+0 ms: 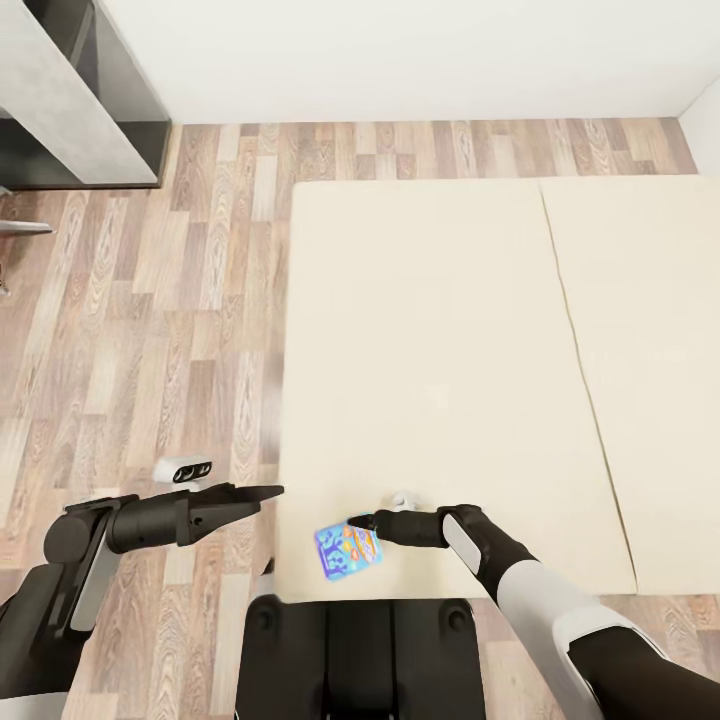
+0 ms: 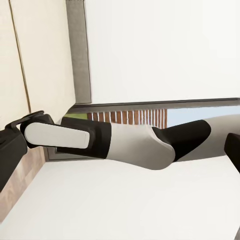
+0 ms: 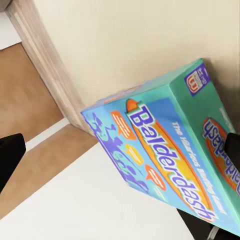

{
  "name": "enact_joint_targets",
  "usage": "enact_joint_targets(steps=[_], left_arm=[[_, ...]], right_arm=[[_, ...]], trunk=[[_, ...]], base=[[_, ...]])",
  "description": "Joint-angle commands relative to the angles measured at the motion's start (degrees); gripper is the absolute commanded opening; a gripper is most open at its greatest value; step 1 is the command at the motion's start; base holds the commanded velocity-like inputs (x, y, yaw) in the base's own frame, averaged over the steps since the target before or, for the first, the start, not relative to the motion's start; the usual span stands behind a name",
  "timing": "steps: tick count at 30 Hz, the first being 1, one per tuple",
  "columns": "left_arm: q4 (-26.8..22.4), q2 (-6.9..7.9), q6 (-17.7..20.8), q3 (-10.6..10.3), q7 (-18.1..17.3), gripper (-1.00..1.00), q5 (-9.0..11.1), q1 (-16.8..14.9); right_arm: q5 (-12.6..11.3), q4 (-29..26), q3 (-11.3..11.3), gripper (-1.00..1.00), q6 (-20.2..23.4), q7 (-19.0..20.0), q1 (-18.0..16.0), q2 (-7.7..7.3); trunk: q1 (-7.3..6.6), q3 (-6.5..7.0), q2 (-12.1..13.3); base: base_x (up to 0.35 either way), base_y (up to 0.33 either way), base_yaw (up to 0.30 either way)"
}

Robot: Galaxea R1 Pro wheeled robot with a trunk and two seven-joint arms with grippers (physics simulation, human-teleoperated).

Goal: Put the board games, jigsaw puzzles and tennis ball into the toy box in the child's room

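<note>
The small blue board game (image 1: pixel 349 550) sits at the bottom centre of the head view, at the near left corner of the bed (image 1: pixel 430 340), and the right gripper (image 1: pixel 362 523) meets it at its upper right edge. The right wrist view fills with the same box (image 3: pixel 165 165), lettered Balderdash, tilted with one corner raised and the bed's edge and the wood floor (image 3: pixel 30 105) behind it. It looks lifted rather than lying flat. The dark finger tips show at the two side edges of that view with the box between them, so the right gripper appears clenched on the game, though the actual contact of the pads is cut off at the frame edges.

The box's long side runs diagonally from lower left to upper right in the head view, roughly across the line of the right forearm. The right arm is plainly the nearer one. The left gripper (image 1: pixel 262 493) hangs over the floor just left of the bed corner, pointing toward the box but apart from it; its fingers are spread wide apart and carry nothing.

A grey and dark cabinet appears at the upper left of the head view, cut off by the frame. From here the next move is judged to be to keep hold of the box at the bed corner.
</note>
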Motion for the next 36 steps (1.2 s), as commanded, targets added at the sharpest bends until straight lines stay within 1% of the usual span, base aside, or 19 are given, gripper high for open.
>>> enact_joint_targets(steps=[1,7,14,18,21,36], left_arm=[[0.0,0.03,0.6,0.0,-0.2,1.0,0.0,0.0],[0.0,0.03,0.6,0.0,-0.2,1.0,0.0,0.0],[0.0,0.04,0.6,0.0,-0.2,1.0,0.0,0.0],[0.0,0.08,0.6,0.1,-0.2,1.0,0.0,0.0],[0.0,0.09,0.6,0.1,-0.2,1.0,0.0,0.0],[0.0,0.11,0.6,0.1,-0.2,1.0,0.0,0.0]], right_arm=[[-0.4,0.0,0.2,1.0,0.3,0.0,0.0,-0.02],[-0.4,0.0,0.2,1.0,0.3,0.0,0.0,-0.02],[-0.4,-0.4,0.4,1.0,-0.1,0.0,0.0,-0.04],[-0.4,-0.6,1.9,1.0,-0.2,0.0,0.0,-0.1],[-0.5,-0.6,2.4,1.0,-0.1,0.0,0.0,-0.06],[-0.6,-0.6,2.4,1.0,-0.6,0.1,0.0,-0.19]], trunk=[[0.03,-0.06,-0.1],[0.03,-0.06,-0.1],[0.03,-0.06,-0.1],[0.03,-0.06,-0.1],[0.03,-0.06,-0.1],[0.03,-0.06,-0.1]], base=[[0.0,0.193,0.0],[0.0,0.163,0.0],[0.0,0.028,0.0],[0.0,0.003,0.0],[0.0,0.0,0.0],[0.0,0.0,0.0]])
